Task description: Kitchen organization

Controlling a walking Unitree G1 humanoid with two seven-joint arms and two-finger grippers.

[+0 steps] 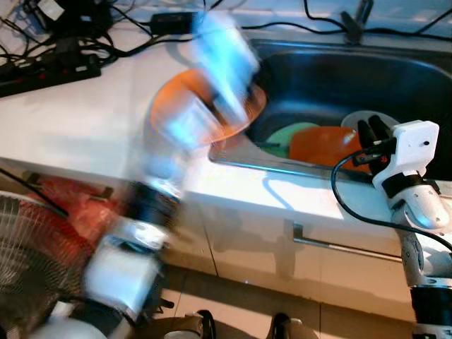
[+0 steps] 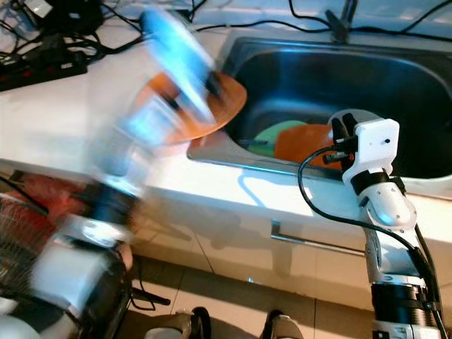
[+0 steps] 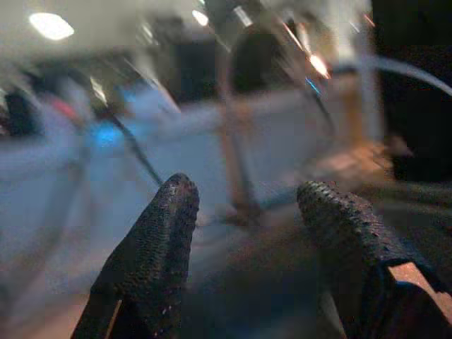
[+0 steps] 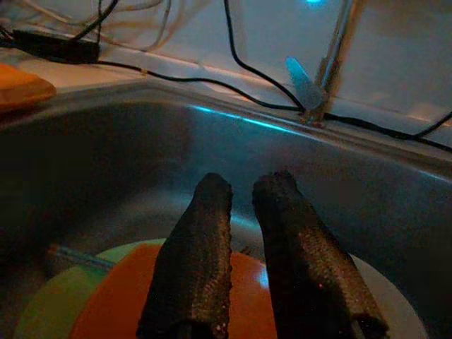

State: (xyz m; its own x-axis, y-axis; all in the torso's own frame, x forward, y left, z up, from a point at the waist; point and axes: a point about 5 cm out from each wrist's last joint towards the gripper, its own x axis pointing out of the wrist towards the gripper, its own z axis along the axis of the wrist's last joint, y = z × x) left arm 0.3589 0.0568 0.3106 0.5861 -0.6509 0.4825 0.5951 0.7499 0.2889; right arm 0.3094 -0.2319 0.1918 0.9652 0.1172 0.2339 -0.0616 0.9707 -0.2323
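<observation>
Left eye view: my left arm, blurred, reaches over the white counter with my left gripper above an orange plate lying at the counter's edge, part overhanging the steel sink; whether I touch it I cannot tell. My right gripper hangs at the sink's front rim over stacked dishes: an orange dish on a green plate, a white plate beneath. Right eye view: same layout; black cables lie behind. Left wrist view: my fingers spread apart, nothing between them; surroundings smeared. Right wrist view: my fingers pressed nearly together, empty, above the orange dish; faucet base at the back.
</observation>
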